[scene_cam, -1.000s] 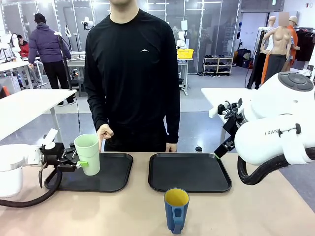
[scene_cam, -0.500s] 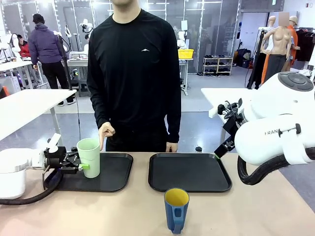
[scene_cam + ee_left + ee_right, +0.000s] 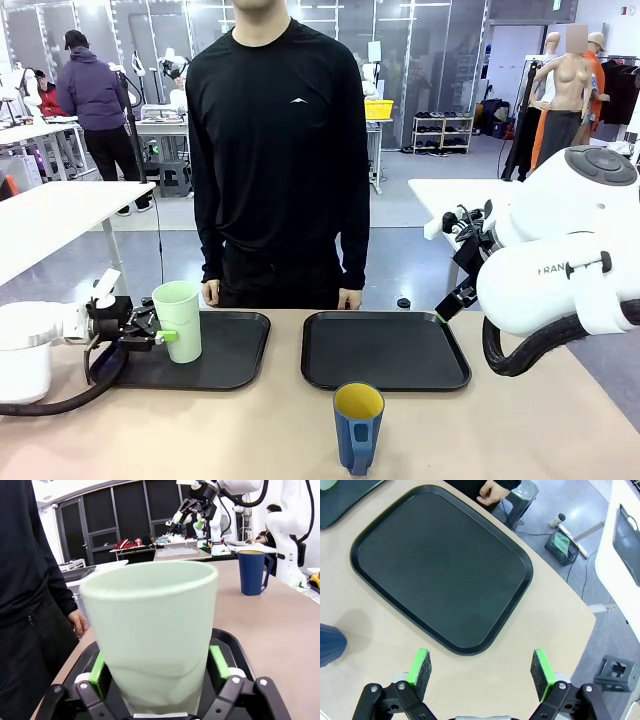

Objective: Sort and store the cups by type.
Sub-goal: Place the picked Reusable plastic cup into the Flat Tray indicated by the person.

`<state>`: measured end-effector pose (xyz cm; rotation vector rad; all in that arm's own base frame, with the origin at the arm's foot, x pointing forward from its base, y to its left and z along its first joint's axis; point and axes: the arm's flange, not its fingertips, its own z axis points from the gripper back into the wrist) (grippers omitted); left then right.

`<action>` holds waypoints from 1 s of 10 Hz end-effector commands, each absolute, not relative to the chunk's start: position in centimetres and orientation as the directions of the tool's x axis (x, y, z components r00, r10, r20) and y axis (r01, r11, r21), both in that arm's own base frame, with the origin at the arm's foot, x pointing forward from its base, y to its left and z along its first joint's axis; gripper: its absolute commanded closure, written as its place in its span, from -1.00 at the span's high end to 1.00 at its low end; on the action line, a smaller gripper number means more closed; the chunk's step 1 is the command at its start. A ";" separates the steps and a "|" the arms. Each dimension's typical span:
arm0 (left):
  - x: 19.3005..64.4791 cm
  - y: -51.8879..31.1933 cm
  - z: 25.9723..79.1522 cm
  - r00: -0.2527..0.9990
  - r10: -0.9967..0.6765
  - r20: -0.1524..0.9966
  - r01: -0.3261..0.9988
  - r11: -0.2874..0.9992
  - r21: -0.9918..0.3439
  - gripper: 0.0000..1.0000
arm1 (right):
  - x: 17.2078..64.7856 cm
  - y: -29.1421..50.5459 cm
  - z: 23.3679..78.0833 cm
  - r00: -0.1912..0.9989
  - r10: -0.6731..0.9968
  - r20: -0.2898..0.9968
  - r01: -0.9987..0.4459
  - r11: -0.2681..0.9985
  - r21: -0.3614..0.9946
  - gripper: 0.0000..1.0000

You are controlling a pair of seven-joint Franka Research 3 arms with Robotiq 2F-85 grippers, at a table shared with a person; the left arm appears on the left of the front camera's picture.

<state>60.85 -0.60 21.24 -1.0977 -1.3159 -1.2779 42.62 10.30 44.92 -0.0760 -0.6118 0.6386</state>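
Standing upright on a black tray [image 3: 235,350], the mint-green tumbler [image 3: 178,320] sits between the left end effector [image 3: 159,666]'s green pads [image 3: 219,662]; I cannot tell whether they grip it.

White, rounded left arm [image 3: 25,340] and right arm [image 3: 545,300], the right marked "FRAN" in grey. A thick black cable [image 3: 520,355] runs from each. The left gripper [image 3: 157,667] and right gripper [image 3: 480,667] are black, with green pads [image 3: 421,666] and silver screws [image 3: 558,685].
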 end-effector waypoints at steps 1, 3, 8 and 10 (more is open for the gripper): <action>61.7 0.4 18.2 -0.118 -0.010 0.993 0.993 0.016 0.118 1.00 | 42.7 10.2 45.0 0.635 0.579 0.512 -0.536 0.807 -0.248 1.00; 61.5 0.8 17.9 -0.121 -0.012 0.993 0.992 0.028 0.121 1.00 | 42.7 10.2 45.0 0.635 0.579 0.512 -0.536 0.807 -0.248 1.00; 59.8 4.2 19.1 -0.094 -0.123 0.988 0.991 0.087 0.105 1.00 | 42.7 10.2 45.0 0.635 0.579 0.512 -0.536 0.807 -0.248 1.00; 58.4 5.1 19.6 -0.075 -0.152 0.985 0.993 0.079 0.088 1.00 | 42.7 10.2 45.0 0.635 0.579 0.512 -0.536 0.807 -0.248 1.00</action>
